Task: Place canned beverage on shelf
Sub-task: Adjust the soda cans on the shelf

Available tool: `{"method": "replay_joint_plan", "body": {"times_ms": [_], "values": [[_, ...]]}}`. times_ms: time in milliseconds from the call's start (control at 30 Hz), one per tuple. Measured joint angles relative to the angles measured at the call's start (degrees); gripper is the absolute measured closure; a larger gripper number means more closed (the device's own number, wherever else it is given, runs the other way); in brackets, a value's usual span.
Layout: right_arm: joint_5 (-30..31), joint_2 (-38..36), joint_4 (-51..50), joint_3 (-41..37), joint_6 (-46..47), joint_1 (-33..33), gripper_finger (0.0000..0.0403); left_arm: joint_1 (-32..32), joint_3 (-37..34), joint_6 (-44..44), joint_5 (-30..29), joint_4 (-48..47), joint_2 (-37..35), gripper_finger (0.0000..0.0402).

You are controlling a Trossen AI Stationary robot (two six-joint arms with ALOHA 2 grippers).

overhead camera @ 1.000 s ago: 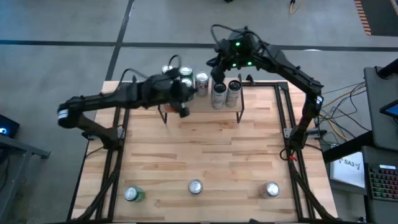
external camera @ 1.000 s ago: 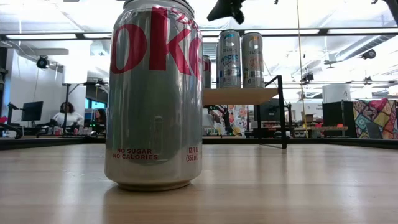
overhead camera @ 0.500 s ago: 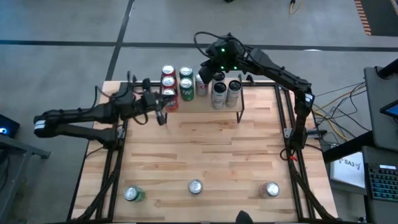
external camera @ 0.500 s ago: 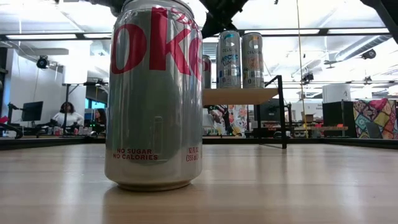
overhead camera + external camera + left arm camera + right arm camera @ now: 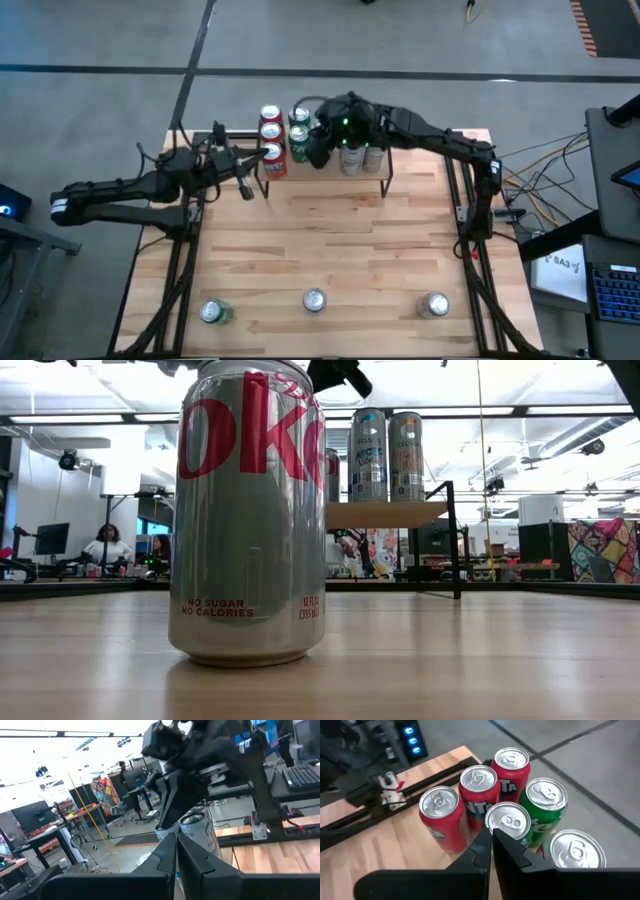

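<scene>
The shelf (image 5: 330, 182) stands at the table's far middle. On it stand red cans (image 5: 271, 133), green cans (image 5: 298, 120) and silver cans (image 5: 351, 158), all upright on their bases. Three more cans stand along the table's near edge: a green one (image 5: 213, 312), a silver one (image 5: 314, 300) and a silver one (image 5: 436, 304). The middle one fills the low view as a Diet Coke can (image 5: 248, 510). My right gripper (image 5: 309, 152) hovers shut over the shelf's cans, beside a green can's top (image 5: 507, 820). My left gripper (image 5: 260, 157) is shut, just off the shelf's left end, and holds nothing.
Black frame rails (image 5: 462, 190) run along the table's left and right sides. Bare wood lies between the shelf and the three near cans. Cables (image 5: 560, 160) and desks stand to the table's right. People sit far off in the room (image 5: 105, 545).
My left gripper has drawn back from over the shelf's cans toward the table's left edge, tipping up toward level. My right gripper has swung from behind the shelf toward the left and near side, coming over the silver can beside the green ones. The cans have stayed put.
</scene>
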Motion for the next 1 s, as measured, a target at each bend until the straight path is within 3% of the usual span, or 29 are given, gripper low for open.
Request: {"method": "replay_joint_plan", "body": {"times_ms": [133,367,500,733,900,1000], "values": [[6.4,0.0,-0.2,0.0,5.0,3.0,0.0394,0.0,0.0,-0.3,0.0,-0.3,0.1,0.0402],[8.4,1.2,-1.8,0.0,13.1,3.8,0.0394,0.0,0.2,-1.1,0.0,-0.3,0.3,0.0402],[12.6,2.7,-2.2,-0.1,14.6,3.8,0.0394,0.0,0.2,-1.1,0.0,-0.5,0.5,0.0402],[16.6,3.1,-1.8,-0.1,13.2,3.4,0.0394,0.0,0.3,-1.1,0.0,-0.4,0.6,0.0402],[16.4,2.0,-1.7,-0.1,4.6,3.0,0.0394,0.0,0.3,-1.1,0.0,-0.4,1.2,0.0402],[15.1,0.8,-3.1,-0.1,7.3,1.6,0.0394,0.0,0.3,-0.5,0.0,-0.5,2.1,0.0402]]}}
